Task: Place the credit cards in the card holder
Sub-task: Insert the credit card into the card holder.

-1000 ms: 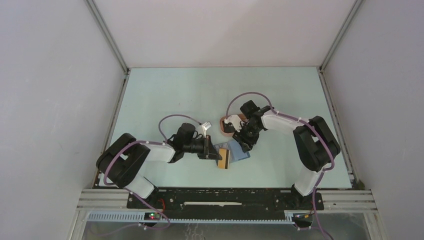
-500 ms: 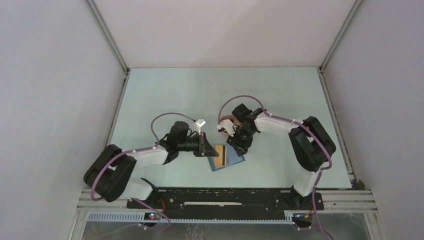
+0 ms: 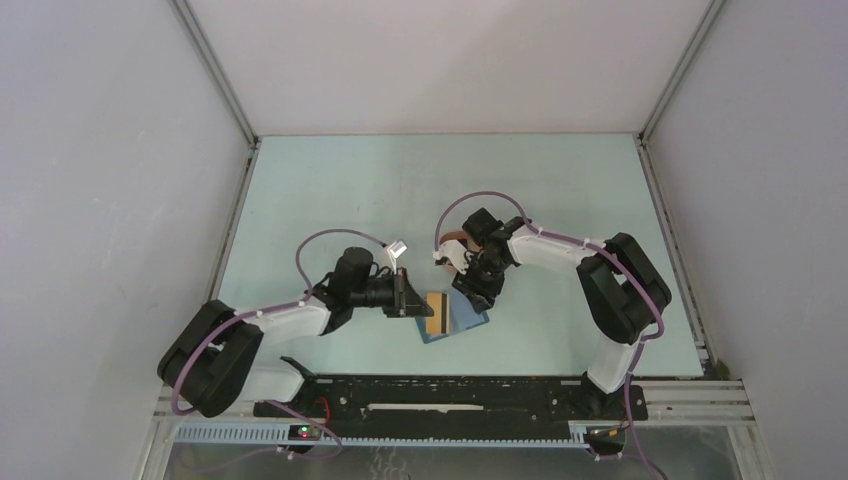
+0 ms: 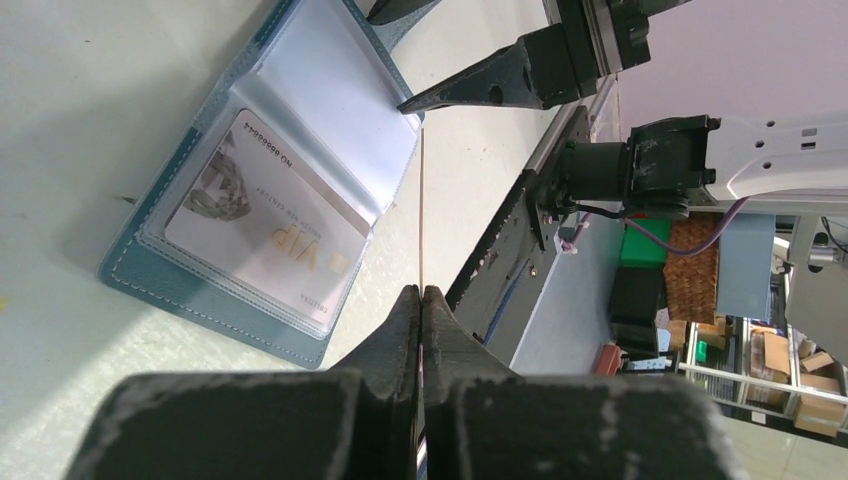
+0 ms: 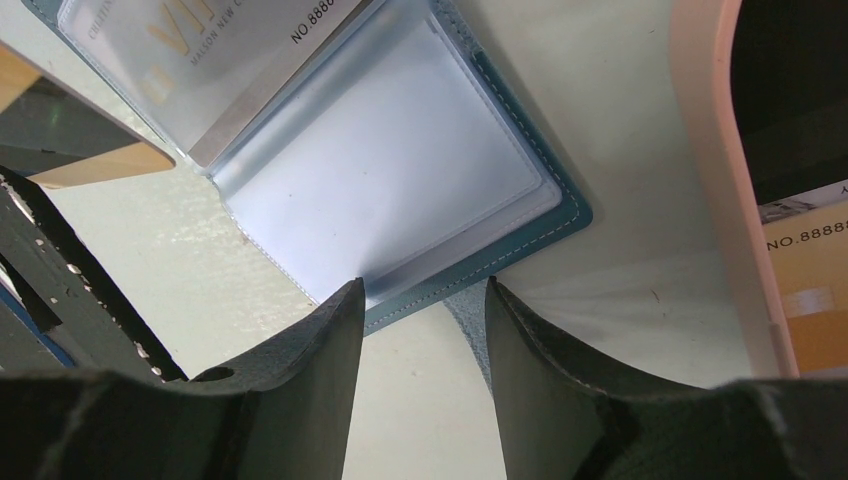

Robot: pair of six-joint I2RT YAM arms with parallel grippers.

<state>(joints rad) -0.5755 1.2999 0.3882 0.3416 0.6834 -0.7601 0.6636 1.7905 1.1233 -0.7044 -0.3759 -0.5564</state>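
Observation:
The card holder [image 3: 462, 320] lies open on the table, a blue wallet with clear sleeves [image 4: 330, 90]. One pale VIP credit card [image 4: 262, 232] sits inside a sleeve [image 5: 215, 55]. My left gripper [image 3: 416, 300] is shut on a gold credit card [image 3: 435, 313] with a black stripe. That card shows edge-on [image 4: 421, 210] in the left wrist view, beside the wallet's right page. My right gripper [image 5: 425, 290] stands open, its fingertips straddling the wallet's stitched edge [image 5: 480, 265] and grey tab. Further credit cards [image 5: 812, 290] lie in the pink tray.
The salmon-pink oval tray [image 5: 708, 170] stands just beyond the wallet, behind my right gripper [image 3: 470, 287]. The two grippers are close together over the wallet. Grey enclosure walls border the table on the left, right and back.
Both grippers and the wallet have shifted slightly left since a second ago. The left arm's elbow has swung outward. In the last half second little has moved.

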